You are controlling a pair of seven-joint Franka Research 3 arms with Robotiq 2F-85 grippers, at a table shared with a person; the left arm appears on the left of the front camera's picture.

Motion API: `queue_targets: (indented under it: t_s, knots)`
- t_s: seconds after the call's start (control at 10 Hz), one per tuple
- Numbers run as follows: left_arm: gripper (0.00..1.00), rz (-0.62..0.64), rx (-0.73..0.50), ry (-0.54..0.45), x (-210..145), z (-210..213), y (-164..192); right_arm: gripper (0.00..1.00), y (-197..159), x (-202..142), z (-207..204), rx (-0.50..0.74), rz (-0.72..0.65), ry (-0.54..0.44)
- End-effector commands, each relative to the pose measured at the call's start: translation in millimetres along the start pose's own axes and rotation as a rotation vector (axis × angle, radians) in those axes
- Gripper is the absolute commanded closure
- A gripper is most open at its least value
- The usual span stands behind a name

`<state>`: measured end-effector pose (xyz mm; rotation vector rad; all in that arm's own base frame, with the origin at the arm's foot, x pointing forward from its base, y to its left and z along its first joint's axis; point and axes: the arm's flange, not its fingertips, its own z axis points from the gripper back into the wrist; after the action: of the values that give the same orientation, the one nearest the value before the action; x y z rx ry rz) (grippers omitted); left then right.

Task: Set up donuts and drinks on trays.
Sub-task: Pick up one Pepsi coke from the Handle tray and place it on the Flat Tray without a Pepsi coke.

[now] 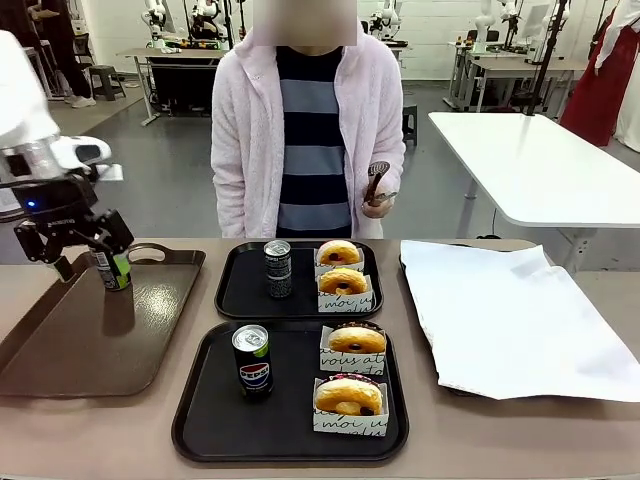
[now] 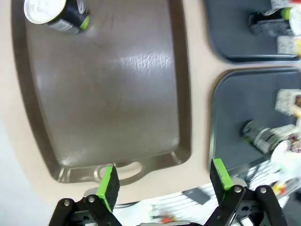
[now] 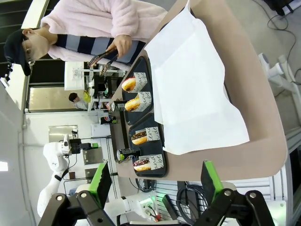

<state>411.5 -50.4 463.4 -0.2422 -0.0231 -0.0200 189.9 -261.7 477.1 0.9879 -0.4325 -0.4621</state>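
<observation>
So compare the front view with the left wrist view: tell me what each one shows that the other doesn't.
Front view only: the person holding tongs, and the white paper lining the tray on the right. Left wrist view only: the left gripper seen from above, jaws open and empty. Both: the brown tray with one can on it, and the two black trays with drinks and donuts.

The left tool (image 2: 163, 181) hangs wide open above the brown tray (image 2: 108, 108), where a can (image 2: 56, 14) stands.

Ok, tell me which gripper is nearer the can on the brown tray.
Left. The left gripper hovers short of the can; the right gripper sits off the table's opposite end.
</observation>
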Motion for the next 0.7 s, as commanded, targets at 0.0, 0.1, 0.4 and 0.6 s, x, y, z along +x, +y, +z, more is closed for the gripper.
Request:
queue_targets:
  t_s: [0.0,0.1,0.4,0.6]
  knots:
    - [0.0,0.036,-0.315,-0.076,-12,1,63,0.0,-2,-1,1,0.005,0.004,0.006]
    - [0.0,0.02,-0.44,-0.089,-16,0,90,0.0,-2,-1,1,0.005,0.004,0.006]
    - [0.0,-0.069,-0.857,-0.044,-38,-14,186,0.0,-2,-1,1,0.005,0.004,0.006]
    - [0.0,0.0,-0.982,-0.101,-56,-18,239,0.0,-2,-1,1,0.005,0.004,0.006]
